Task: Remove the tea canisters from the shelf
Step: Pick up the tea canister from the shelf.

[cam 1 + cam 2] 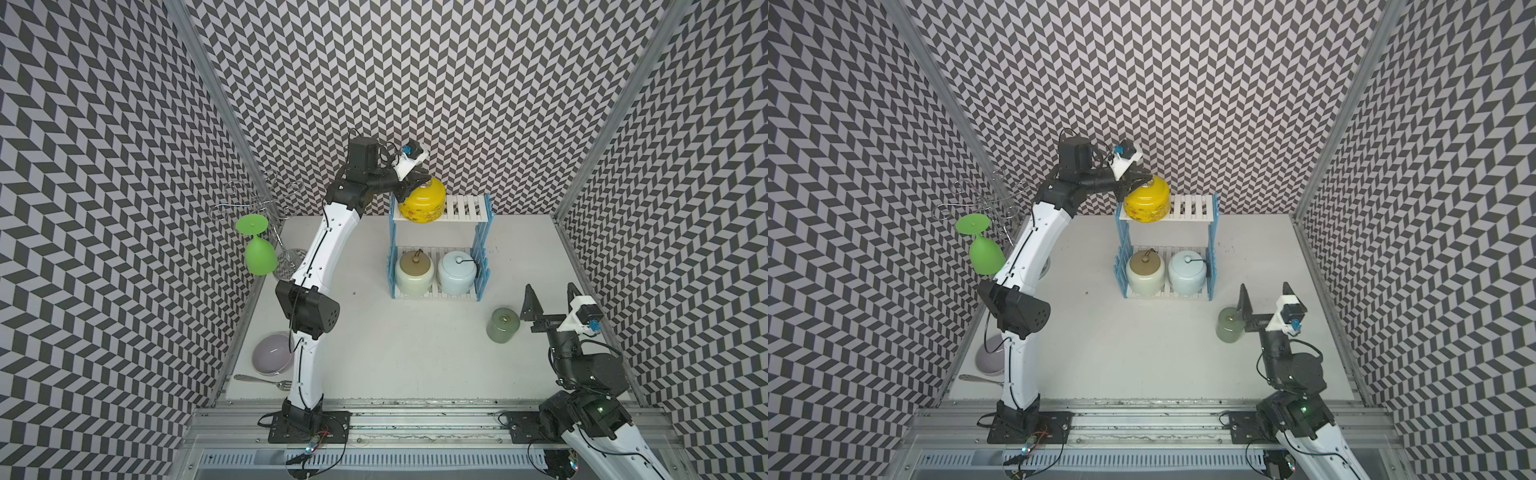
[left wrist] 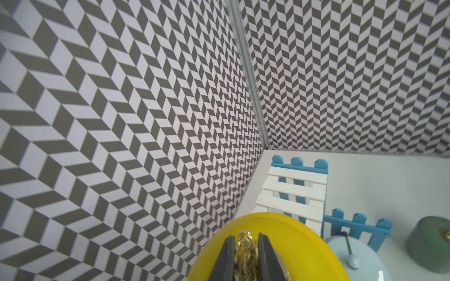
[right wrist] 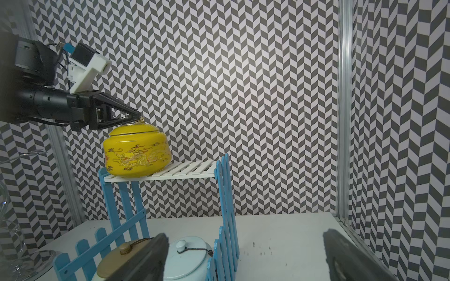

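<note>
Grey-and-white chevron walls (image 1: 457, 83) enclose a white table (image 1: 395, 353) on three sides, aluminium posts (image 3: 344, 109) marking the corners, under even light.

— Left arm?
— Stretched high and forward, left gripper (image 2: 246, 238) pinched on the yellow canister's (image 2: 292, 248) knob.
— Right?
— Folded low, right gripper (image 1: 550, 286) pointing forward, jaws spread wide, empty.

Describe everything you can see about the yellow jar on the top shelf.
The yellow jar is a wide, squat, glossy pot, ceramic by its look, painted with gold dragons. Its domed lid is on, topped by a gold knob. It stands upright on the left end of the shelf's top board. The left hand is shut on the knob; nothing else touches it.
</note>
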Tool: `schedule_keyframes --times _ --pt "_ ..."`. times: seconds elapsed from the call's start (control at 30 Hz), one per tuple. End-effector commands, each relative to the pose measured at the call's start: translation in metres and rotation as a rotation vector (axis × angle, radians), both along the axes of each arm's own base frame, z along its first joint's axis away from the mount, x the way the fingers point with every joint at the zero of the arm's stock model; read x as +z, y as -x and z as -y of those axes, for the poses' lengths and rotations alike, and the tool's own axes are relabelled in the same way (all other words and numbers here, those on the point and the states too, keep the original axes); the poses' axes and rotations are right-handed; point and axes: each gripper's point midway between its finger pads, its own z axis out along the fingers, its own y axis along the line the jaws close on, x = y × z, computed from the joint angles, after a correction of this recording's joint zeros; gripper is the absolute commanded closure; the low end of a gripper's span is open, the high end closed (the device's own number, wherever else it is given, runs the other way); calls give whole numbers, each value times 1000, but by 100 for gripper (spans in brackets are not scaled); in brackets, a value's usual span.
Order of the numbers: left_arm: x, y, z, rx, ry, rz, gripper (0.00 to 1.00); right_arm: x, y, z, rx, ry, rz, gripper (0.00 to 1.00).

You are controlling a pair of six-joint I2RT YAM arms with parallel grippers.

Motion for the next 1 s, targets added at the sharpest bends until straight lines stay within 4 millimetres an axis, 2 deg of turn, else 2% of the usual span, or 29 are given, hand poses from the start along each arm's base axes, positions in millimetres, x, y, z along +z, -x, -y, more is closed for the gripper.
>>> schedule_keyframes --times 0.0,0.17,0.27,0.43,0.73,0.97 --pt "-5 13 5 -11 -40 -18 100 6 4 2 -7 -10 34 0" --pt "12 14 3 1 -23 36 100 6 4 2 -5 -9 37 0" --pt "36 18 1 13 16 89 100 4 3 3 -17 -5 29 0" --pt "85 37 -5 33 100 193 100 5 4 2 -7 -5 35 0" --pt "128 64 -12 60 191 296 100 7 5 5 -20 -9 43 0" --pt "150 92 -13 55 236 373 100 8 7 6 -20 -14 51 0"
